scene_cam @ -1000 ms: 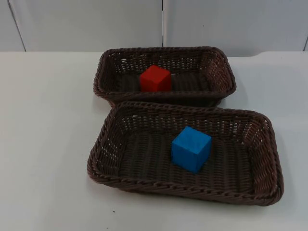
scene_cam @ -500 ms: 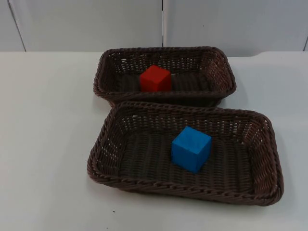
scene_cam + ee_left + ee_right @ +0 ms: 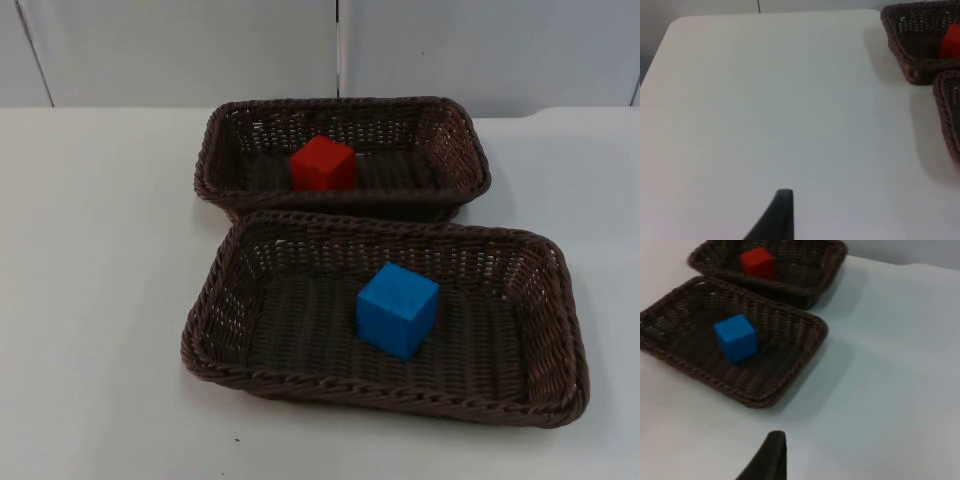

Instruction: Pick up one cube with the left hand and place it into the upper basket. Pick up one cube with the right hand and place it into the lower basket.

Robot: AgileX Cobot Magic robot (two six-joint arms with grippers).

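**Inspector A:** State of the cubes?

**Inspector B:** The red cube sits on the floor of the upper basket, near its middle. The blue cube rests on the floor of the lower basket, a little to the right of centre, turned slightly askew to the basket's walls. The two baskets stand one behind the other on the white table, the lower basket's far rim just beside the upper basket's near wall.

**Inspector A:** Left gripper?

**Inspector B:** One black fingertip of the left gripper hangs over bare table. Both baskets lie well ahead of that fingertip and off to its side; a sliver of the red cube shows inside the farther one. Nothing is at the fingertip. Whether the fingers are spread or closed, I cannot tell.

**Inspector A:** Right gripper?

**Inspector B:** One fingertip of the right gripper is likewise over bare table, near the lower basket's corner but apart from it. The blue cube lies ahead of the fingertip inside that basket, the red cube farther beyond it. It grips nothing that I can see; how far its fingers stand apart cannot be told.
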